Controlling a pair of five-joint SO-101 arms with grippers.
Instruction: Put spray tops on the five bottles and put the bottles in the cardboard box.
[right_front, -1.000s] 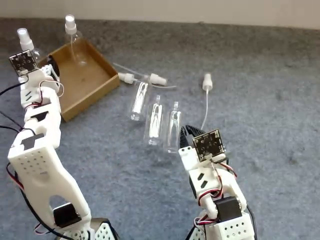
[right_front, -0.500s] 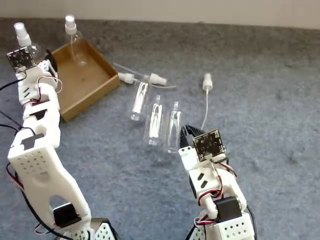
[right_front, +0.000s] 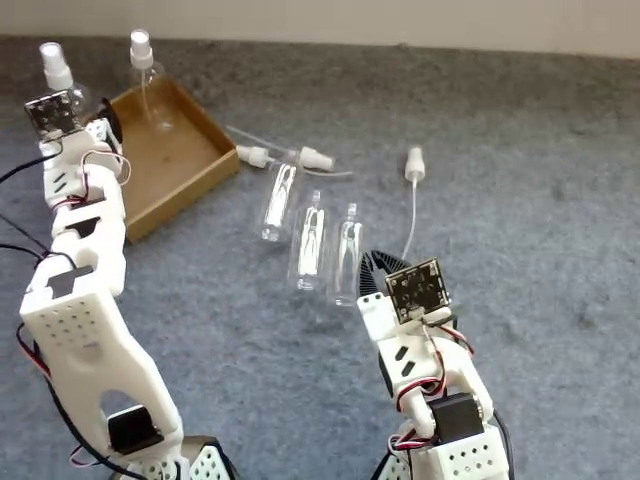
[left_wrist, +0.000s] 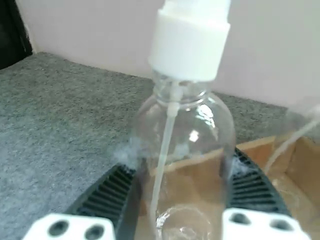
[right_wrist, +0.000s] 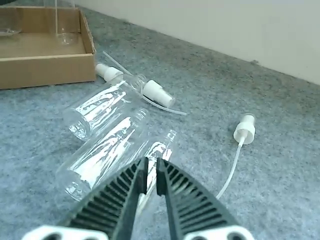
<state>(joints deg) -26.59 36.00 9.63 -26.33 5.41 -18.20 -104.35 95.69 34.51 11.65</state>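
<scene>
Left gripper (left_wrist: 185, 210) clamped on capped bottle (left_wrist: 186, 135), upright, just outside cardboard box (right_front: 180, 165) corner. I plan: carry over wall, lower upright, clear of standing bottle (right_front: 143, 70), then release. Right gripper (right_wrist: 151, 172) closed, empty.

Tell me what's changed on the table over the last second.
The left end effector, shut on a capped bottle, carried it a little farther out and sideways toward the cardboard box. Nothing was let go. The right end effector, the three lying bottles, the loose spray tops and the bottle standing in the box stayed put.
</scene>
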